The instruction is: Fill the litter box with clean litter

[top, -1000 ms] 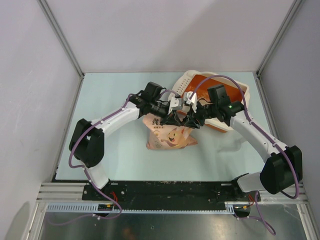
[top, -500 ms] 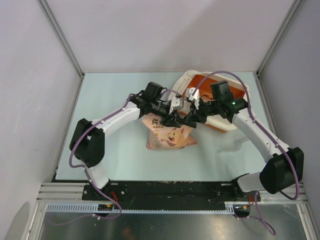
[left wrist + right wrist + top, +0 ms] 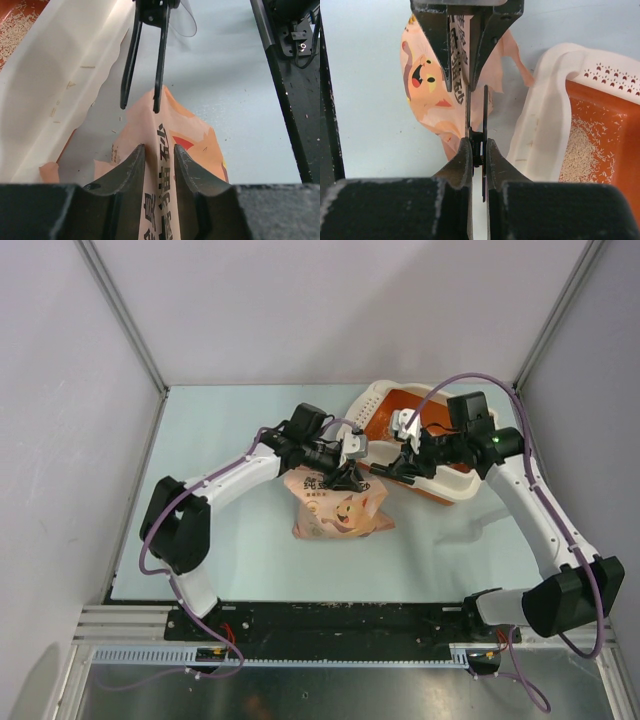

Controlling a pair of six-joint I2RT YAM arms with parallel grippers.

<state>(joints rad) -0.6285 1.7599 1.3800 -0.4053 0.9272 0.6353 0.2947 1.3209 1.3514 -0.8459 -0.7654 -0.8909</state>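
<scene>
Seen from overhead, the two arms rise from 6 o'clock and bend in over the pale blue-green bench point(image 3: 230, 540), the left from 8 o'clock and the right from 4 o'clock. At the middle of the bench a pink printed plastic bag point(image 3: 340, 512) with a cartoon cat face stands with its top pinched into a ridge.

The left gripper point(image 3: 159, 148) has opened slightly around that ridge. In the left wrist view the bag's fold, with its black lettering, fills the gap between both fingers point(image 3: 134, 167).

Just beyond, at 12 o'clock in that view, a thin black two-pronged tool point(image 3: 161, 55), much like scissors, hangs with its prongs apart. One tip is over the peak of the bag and the other is just off the bag's edge. Whether either tip touches the bag cannot be told.

The right gripper point(image 3: 478, 141) is clamped tight on the tool's near end, its fingers nearly together around the tool. It faces the left gripper head-on.

The large rectangular plastic litter box point(image 3: 462, 490), cream-white outside and orange inside, lies at 1 o'clock from the bag, its near wall just beside the bag. Its perforated white ledge point(image 3: 375, 400) is at the end toward 11 o'clock.

The clean litter point(image 3: 582, 145), small pale beige granules, lies in a thin, patchy layer on the orange floor. A few stray grains sit on the cream rim.
</scene>
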